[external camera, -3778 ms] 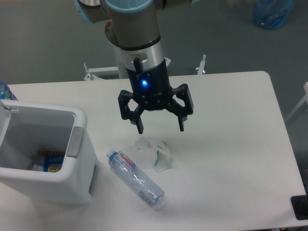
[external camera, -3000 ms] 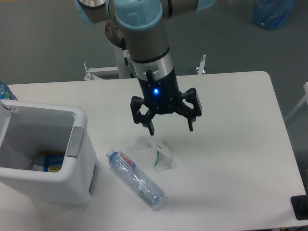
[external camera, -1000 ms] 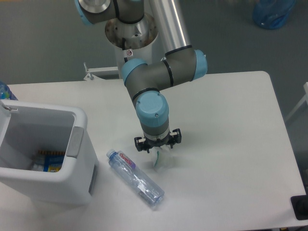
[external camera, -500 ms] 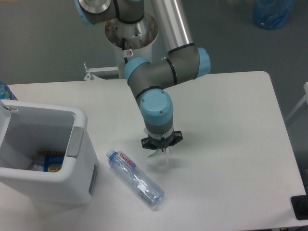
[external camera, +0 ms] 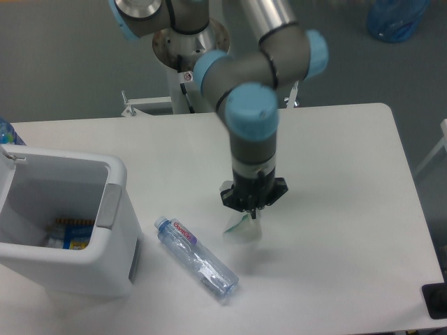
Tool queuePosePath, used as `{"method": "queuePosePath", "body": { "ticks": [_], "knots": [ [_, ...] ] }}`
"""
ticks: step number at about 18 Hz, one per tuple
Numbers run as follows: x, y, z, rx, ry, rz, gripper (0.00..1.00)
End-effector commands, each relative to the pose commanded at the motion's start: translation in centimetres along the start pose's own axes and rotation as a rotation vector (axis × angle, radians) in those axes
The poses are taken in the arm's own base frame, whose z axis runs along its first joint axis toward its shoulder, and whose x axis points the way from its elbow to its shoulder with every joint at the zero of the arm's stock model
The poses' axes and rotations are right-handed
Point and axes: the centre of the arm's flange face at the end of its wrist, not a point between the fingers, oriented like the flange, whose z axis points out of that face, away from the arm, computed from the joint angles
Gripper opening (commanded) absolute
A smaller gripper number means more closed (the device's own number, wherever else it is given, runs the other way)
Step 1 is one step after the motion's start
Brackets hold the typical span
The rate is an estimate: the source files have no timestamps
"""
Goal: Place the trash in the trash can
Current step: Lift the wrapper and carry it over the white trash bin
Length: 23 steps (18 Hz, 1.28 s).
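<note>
Crumpled translucent-white plastic wrapper point(external camera: 242, 228) hangs pinched in my gripper point(external camera: 252, 211); clear crushed plastic bottle point(external camera: 197, 259) lies untouched. Neither is in the white rectangular plastic trash can point(external camera: 119, 223).

The white table point(external camera: 349, 209) bears the trash can point(external camera: 66, 223) and bottle point(external camera: 198, 259).

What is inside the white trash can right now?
At the bottom of the trash can, a blue and yellow package shows, with something pale beside it. The near wall hides the rest of the floor, so anything else inside cannot be seen.

white table point(external camera: 349, 174), grey floor point(external camera: 63, 63)
</note>
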Motion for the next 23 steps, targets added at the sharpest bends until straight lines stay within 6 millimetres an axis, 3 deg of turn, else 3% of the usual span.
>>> {"method": "queuePosePath", "body": {
  "ticks": [4,7,13,17,23],
  "knots": [
    [1.4,-0.5,-5.0,0.120,0.197,-0.031,0.00],
    [3.6,-0.4,-8.0,0.179,0.285,0.000,0.00],
    [9.2,0.8,-11.6,0.227,0.493,0.064,0.00],
    [14.4,2.4,-10.8,0.178,0.540,0.111,0.00],
    [20.1,3.9,-7.7,0.099,0.593,0.184,0.01]
  ]
}}
